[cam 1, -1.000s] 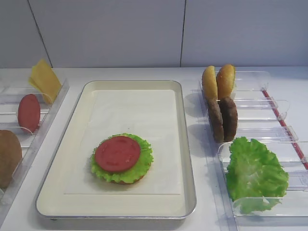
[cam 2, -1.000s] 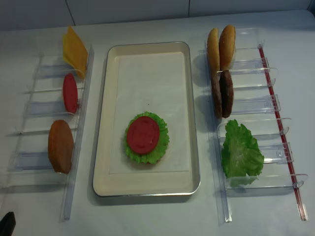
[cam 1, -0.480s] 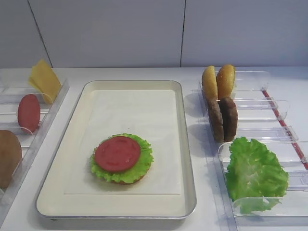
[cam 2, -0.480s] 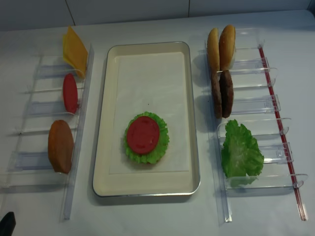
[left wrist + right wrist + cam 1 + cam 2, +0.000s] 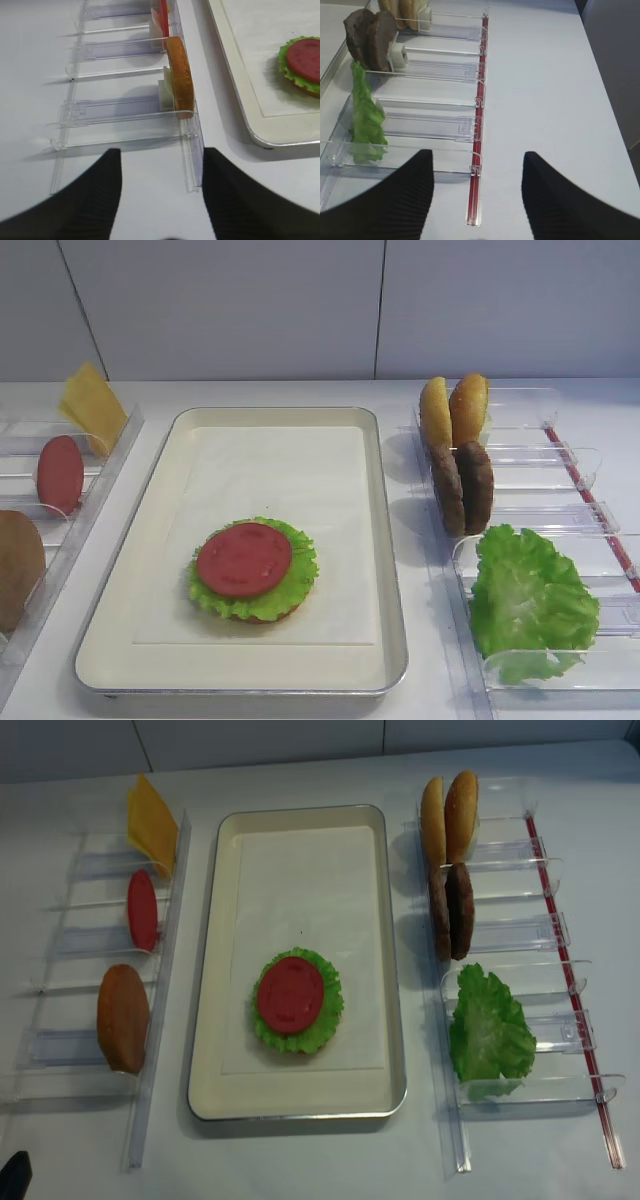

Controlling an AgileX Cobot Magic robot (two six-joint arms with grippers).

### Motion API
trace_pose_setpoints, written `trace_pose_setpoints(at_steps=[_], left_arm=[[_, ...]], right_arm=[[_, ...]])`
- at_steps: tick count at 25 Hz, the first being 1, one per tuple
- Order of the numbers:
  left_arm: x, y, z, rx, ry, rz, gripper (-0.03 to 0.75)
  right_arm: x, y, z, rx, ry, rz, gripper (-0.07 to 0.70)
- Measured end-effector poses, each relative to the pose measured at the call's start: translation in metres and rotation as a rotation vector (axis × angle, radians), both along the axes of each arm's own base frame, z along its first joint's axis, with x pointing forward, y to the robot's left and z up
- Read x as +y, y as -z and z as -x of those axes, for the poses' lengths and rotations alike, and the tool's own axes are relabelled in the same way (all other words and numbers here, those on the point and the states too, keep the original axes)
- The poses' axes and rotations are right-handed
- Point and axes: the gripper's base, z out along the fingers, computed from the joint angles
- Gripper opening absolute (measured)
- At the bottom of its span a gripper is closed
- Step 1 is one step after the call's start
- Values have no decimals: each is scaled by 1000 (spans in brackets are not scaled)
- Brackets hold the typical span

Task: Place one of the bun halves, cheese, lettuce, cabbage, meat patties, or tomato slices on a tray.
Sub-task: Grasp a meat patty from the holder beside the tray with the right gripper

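On the cream tray (image 5: pixel 391 540) (image 5: pixel 205 1020) a tomato slice (image 5: pixel 244 559) (image 5: pixel 291 994) lies on lettuce (image 5: pixel 300 585) over a bun half whose edge barely shows. The right rack holds two bun halves (image 5: pixel 455 408), two meat patties (image 5: pixel 465 485) (image 5: pixel 370 40) and a lettuce leaf (image 5: pixel 530 600) (image 5: pixel 366 117). Cheese (image 5: pixel 92 405), a tomato slice (image 5: pixel 60 473) and a breaded patty (image 5: pixel 15 565) (image 5: pixel 180 75) stand in the left rack. My left gripper (image 5: pixel 161 150) is open over bare table before the left rack. My right gripper (image 5: pixel 477 152) is open near the right rack's front end, holding nothing.
Clear plastic racks (image 5: pixel 80 935) (image 5: pixel 520 930) flank the tray on both sides. A red strip (image 5: pixel 479 125) runs along the right rack's outer edge. A grey wall stands behind the table. The table's right edge (image 5: pixel 610 100) shows in the right wrist view.
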Motion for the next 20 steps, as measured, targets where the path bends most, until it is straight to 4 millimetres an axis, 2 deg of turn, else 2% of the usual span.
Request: trace_pose_setpoints(at_steps=[15,18,20], left_arm=[[0,0,0,0,0,0,360],[0,0,0,0,0,0,360],[0,0,0,0,0,0,360]], right_arm=[[0,0,0,2,22,-36,418],[1,-9,-5,10,14,-28,418],[1,-24,-13,-3,6,-20,418]])
